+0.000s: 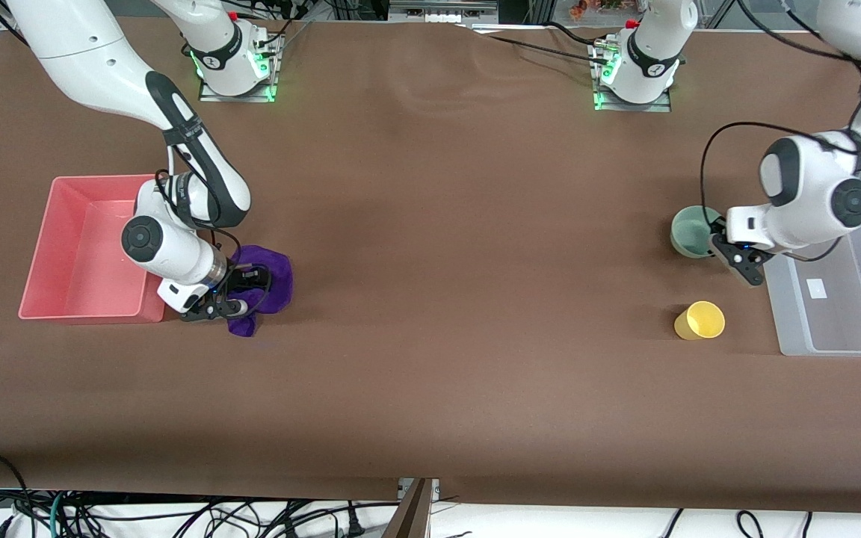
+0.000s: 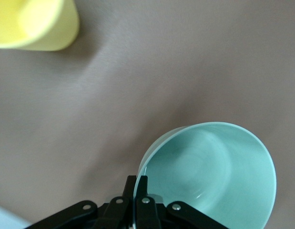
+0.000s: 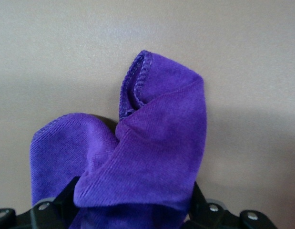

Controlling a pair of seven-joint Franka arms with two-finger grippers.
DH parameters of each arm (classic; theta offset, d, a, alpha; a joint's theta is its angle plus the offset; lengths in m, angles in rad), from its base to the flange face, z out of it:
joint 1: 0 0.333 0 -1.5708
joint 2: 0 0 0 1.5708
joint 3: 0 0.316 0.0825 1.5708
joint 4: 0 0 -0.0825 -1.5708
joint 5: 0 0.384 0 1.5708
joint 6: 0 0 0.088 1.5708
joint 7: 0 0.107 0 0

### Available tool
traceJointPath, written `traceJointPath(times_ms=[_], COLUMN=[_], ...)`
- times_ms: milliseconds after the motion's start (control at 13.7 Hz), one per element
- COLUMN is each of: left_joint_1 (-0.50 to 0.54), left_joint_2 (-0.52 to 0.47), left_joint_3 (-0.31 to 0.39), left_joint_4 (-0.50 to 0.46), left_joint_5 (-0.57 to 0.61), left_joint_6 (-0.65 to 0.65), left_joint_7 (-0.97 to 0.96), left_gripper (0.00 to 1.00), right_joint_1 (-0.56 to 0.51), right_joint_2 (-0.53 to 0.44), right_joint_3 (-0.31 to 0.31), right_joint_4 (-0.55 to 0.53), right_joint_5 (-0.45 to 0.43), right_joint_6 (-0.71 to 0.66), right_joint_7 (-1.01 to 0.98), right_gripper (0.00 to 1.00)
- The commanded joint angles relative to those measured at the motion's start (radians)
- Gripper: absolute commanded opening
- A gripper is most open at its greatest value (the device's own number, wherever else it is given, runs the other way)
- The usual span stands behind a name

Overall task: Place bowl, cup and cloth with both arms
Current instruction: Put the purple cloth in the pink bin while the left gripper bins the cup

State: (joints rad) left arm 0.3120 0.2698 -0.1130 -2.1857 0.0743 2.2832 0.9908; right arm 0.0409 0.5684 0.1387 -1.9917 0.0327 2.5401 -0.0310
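Fingers of the left gripper [image 1: 737, 261] were pinched on the mint-green bowl [image 1: 692, 232], beside the clear bin [image 1: 849, 299], yellow cup [image 1: 699, 320] nearer the camera. Right gripper [image 1: 240, 295] sat on the purple cloth [image 1: 270, 280] by the pink bin [image 1: 79, 246].

Left wrist: fingertips [image 2: 137, 188] clamped the glossy rim, probably slippery, so the wall's the place.

Right wrist: fingers [image 3: 61, 205] spread around floppy folds; grab the bunch.
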Motion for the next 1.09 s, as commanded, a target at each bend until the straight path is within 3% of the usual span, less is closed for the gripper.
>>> traceJointPath(times_ms=[0, 219, 364, 510, 728, 874, 1020], left_joint_1=[0.009, 0.068, 0.137, 0.211, 0.297, 0.331, 0.354], left_joint_2=[-0.034, 0.017, 0.101, 0.222, 0.360, 0.406, 0.442], left_joint_3=[-0.001, 0.012, 0.013, 0.013, 0.013, 0.013, 0.012], left_joint_4=[0.186, 0.378, 0.481, 0.598, 0.681, 0.684, 0.675], left_joint_5=[0.012, 0.013, 0.013, 0.013, 0.007, 0.007, 0.004], left_joint_6=[-0.239, -0.329, -0.326, -0.324, -0.311, -0.247, -0.185], left_joint_7=[0.041, 0.133, 0.227, 0.310, 0.387, 0.413, 0.424], left_gripper=[0.00, 0.00, 0.00, 0.00, 0.00, 0.00, 0.00], right_joint_1=[0.004, 0.004, 0.001, -0.009, -0.009, -0.010, -0.010], right_joint_2=[-0.005, -0.051, -0.094, -0.132, -0.159, -0.169, -0.157], right_joint_3=[0.001, -0.001, -0.007, -0.030, -0.144, -0.267, -0.390], right_joint_4=[0.014, 0.036, 0.143, 0.293, 0.486, 0.502, 0.473], right_joint_5=[0.018, 0.018, 0.016, 0.004, -0.017, -0.040, -0.040], right_joint_6=[-0.006, -0.053, -0.269, -0.569, -0.967, -1.055, -1.054], right_joint_7=[0.002, -0.004, -0.006, -0.013, -0.116, -0.292, -0.447], right_gripper=[0.00, 0.00, 0.00, 0.00, 0.00, 0.00, 0.00])
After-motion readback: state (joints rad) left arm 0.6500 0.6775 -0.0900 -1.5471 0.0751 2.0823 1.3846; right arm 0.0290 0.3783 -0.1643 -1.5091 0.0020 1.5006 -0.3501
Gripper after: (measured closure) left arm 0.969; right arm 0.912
